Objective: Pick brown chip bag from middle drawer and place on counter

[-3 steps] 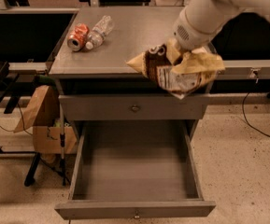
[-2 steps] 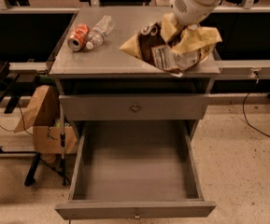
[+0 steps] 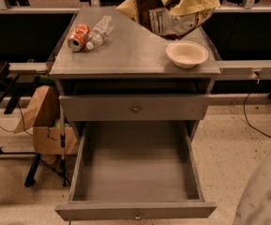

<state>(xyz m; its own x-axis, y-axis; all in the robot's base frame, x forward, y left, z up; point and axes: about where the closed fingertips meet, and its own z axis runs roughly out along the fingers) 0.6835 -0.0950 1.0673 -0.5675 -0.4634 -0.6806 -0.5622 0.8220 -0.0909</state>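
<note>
Movement since a moment ago: the brown chip bag (image 3: 168, 8) has climbed to the very top of the picture and its upper part is now cut off by the edge. The white arm that hung over the counter (image 3: 125, 50) has gone from there. A pale bowl (image 3: 187, 53) that the bag was covering now shows at the right front corner. A pale rounded piece of the robot (image 3: 264, 191) has also come in at the bottom right.

As for the gripper, it is out of sight, somewhere above the top edge where the bag runs out of the picture, so its grip cannot be told. The bag hangs over the back right of the counter, just behind the bowl; whether it touches the surface is unclear.

White script runs across the dark brown face, but it is clipped and unreadable. A pale printed panel sits lower on the bag, its text too fine to make out.

An orange soda can (image 3: 78, 36) and a clear bottle (image 3: 99, 32) lie side by side at the left rear. The middle drawer (image 3: 135, 168) stands pulled out.
</note>
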